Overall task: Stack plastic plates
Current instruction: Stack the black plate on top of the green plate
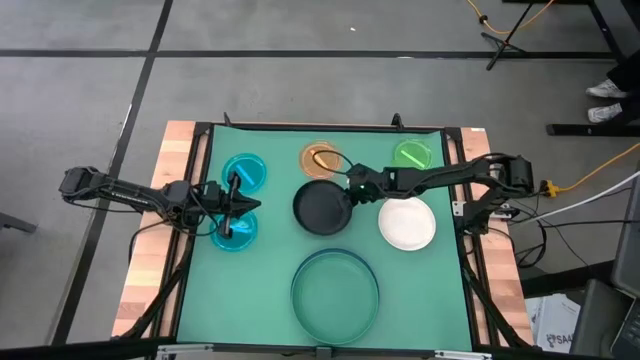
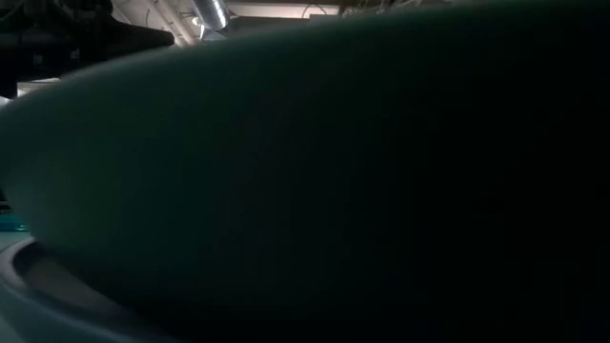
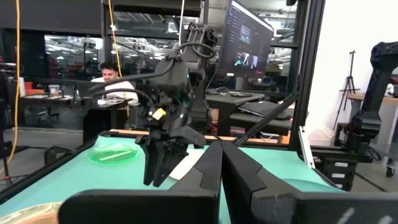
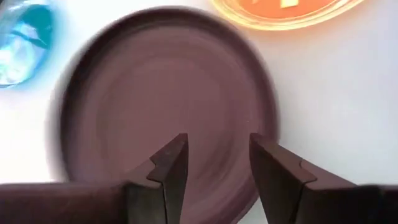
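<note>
Right gripper [image 1: 350,186] hangs over the black plate [image 1: 322,207] mid-desk, at its rim on the side toward the white plate; jaws part-open w/ nothing in them, plate face directly below per the wrist view. Round plate, so no long axis to line up. Left gripper [image 1: 238,205] sits farther off betw. the two cyan plates [image 1: 244,171], jaws closed on nothing, so right arm's nearer.
</note>
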Controlling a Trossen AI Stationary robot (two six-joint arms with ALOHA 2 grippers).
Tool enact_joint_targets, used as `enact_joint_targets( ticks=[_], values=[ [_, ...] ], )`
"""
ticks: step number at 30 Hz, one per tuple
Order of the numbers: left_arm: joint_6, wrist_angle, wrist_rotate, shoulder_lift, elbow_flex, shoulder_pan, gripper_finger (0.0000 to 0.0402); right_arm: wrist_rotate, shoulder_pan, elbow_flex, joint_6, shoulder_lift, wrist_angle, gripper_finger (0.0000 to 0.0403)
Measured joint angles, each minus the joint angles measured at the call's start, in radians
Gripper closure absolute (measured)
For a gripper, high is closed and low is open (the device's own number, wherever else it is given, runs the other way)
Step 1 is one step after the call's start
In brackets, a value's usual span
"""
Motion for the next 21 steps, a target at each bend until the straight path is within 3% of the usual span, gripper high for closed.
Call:
enact_joint_targets(
  ticks=[7,21],
  values=[
    [0.015,0.0,0.0,0.0,0.0,0.0,0.0398,0.072,0.0,0.0,-0.005,0.065,-0.02,0.0243],
    [0.016,0.0,-0.006,0.0,0.0,0.0,0.0398,0.079,0.0,-0.001,-0.009,0.114,-0.009,0.0243]
  ],
)
